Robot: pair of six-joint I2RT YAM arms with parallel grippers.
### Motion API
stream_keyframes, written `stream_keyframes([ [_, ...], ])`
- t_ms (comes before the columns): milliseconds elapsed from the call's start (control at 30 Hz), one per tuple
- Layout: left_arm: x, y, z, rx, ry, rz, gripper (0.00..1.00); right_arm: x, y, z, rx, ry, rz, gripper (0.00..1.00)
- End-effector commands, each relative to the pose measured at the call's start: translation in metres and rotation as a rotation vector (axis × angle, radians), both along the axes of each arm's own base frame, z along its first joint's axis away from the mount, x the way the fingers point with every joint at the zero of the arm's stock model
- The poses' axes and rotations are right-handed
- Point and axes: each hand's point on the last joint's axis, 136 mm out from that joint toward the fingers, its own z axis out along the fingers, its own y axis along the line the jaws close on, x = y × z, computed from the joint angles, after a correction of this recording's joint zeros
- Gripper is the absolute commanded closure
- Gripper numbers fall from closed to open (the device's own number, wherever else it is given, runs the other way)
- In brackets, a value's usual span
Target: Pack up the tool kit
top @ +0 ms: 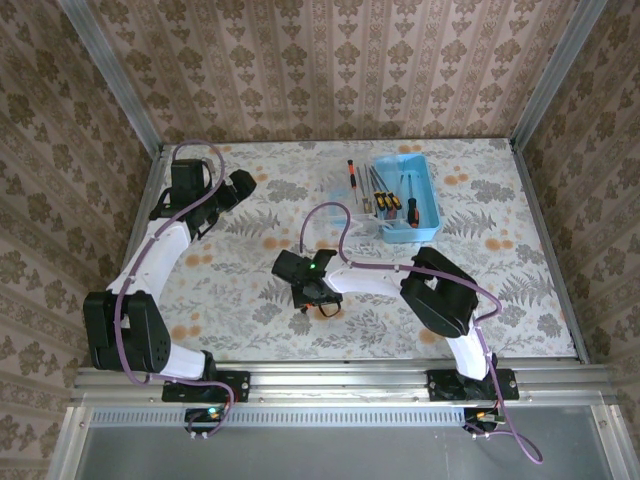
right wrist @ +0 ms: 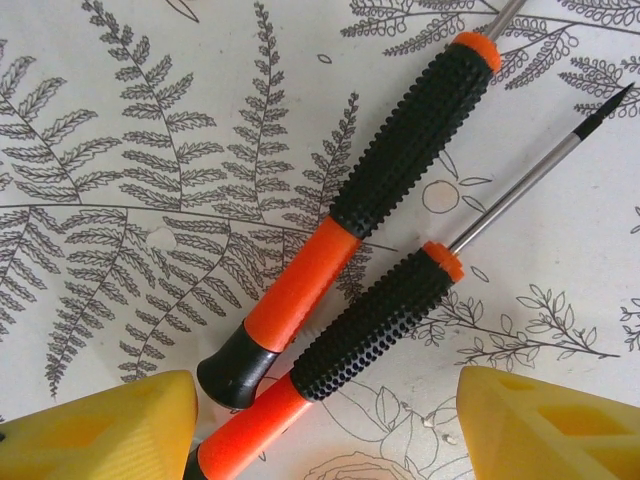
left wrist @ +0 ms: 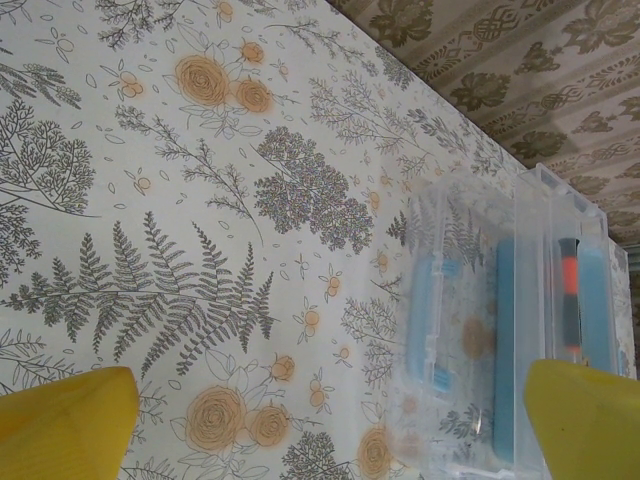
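Right gripper (right wrist: 320,425) hovering mid-worktop, jaws released, straddling two screwdrivers (right wrist: 372,322) lying side by side. Left gripper (top: 240,185) sitting near far-left corner, jaws spread wide, grasping nothing. Blue tray (top: 433,195) holding tools by far edge.

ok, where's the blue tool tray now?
Top view: blue tool tray sits at the far side, right of centre, beyond the right gripper, with a screwdriver lying left of it.

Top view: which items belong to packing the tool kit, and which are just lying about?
Job: blue case; packed screwdrivers inside it; two loose screwdrivers under the open right gripper.
Not job: floral table cover; patterned walls.
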Motion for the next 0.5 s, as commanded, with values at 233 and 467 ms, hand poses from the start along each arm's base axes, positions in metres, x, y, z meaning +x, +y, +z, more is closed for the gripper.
stream_keyframes([
  [233,-0.001,-0.007,0.012,-0.039,-0.029,-0.015,0.0,-0.02,-0.03,-0.01,-0.049,0.035,-0.006,0.3],
  [467,-0.001,-0.008,0.008,-0.039,-0.022,-0.018,0.0,-0.027,-0.054,-0.006,-0.067,0.027,-0.023,0.32],
])
